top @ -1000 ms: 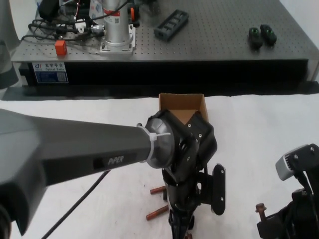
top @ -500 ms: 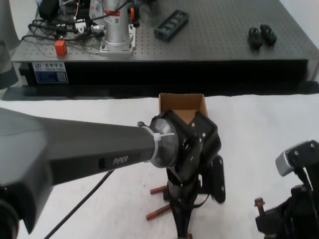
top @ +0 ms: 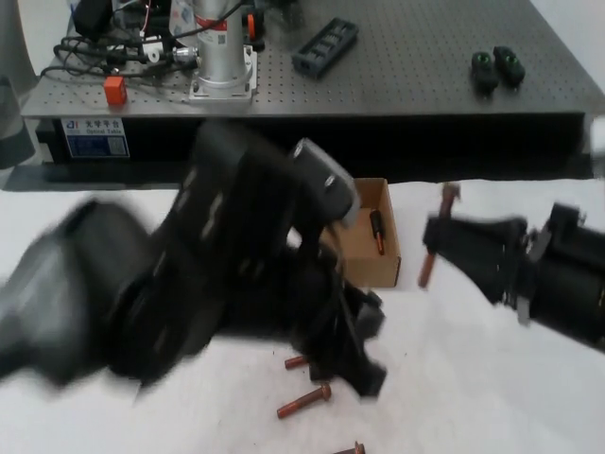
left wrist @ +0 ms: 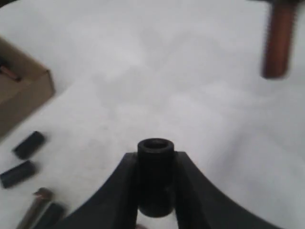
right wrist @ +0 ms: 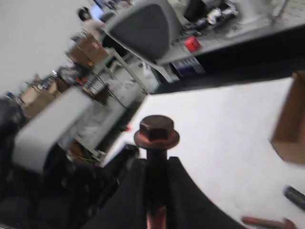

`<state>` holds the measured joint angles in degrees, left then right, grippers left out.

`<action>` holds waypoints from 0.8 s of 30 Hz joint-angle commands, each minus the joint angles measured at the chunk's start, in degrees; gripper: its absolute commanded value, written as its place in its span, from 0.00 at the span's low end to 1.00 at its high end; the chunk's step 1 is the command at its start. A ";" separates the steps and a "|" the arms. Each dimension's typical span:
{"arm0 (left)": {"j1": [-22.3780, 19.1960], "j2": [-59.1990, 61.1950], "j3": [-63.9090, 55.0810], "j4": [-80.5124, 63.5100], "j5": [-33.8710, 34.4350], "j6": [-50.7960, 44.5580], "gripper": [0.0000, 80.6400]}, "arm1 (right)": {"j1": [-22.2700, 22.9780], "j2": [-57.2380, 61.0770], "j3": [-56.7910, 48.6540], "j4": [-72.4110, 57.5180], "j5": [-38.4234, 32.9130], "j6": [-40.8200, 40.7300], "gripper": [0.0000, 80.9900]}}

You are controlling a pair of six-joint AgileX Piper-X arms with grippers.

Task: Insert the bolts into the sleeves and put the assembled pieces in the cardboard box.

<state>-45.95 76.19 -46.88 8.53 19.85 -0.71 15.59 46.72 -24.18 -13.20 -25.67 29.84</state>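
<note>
My left gripper is shut on a short black sleeve, its open bore facing outward. In the high view this gripper hangs low over the white cloth, in front of the cardboard box. My right gripper is shut on a copper bolt with its flanged head sticking out. That bolt is held just right of the box, and its shank points down ahead of the sleeve. One assembled piece lies inside the box.
Loose copper bolts lie on the cloth in front of the box. Spare black sleeves and another bolt lie near the box. A metal bench with cables and fixtures stands behind.
The left arm has swung up and back from the bolts, blurring with motion. The right gripper has risen from the lower right to beside the box, carrying its bolt.
</note>
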 commanded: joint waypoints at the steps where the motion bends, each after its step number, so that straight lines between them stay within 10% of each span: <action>1: -0.61 -5.09 5.29 -13.12 5.42 -5.81 0.01 | 1.19 1.16 0.03 -5.00 -0.65 4.50 0.02; 24: -0.64 -8.86 8.37 -17.24 6.29 -8.26 0.01 | 3.31 2.16 0.03 1.58 -7.51 2.47 0.02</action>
<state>-46.51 67.79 -37.98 -7.15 26.20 -8.62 18.83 48.85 -23.89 -12.53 -30.79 33.14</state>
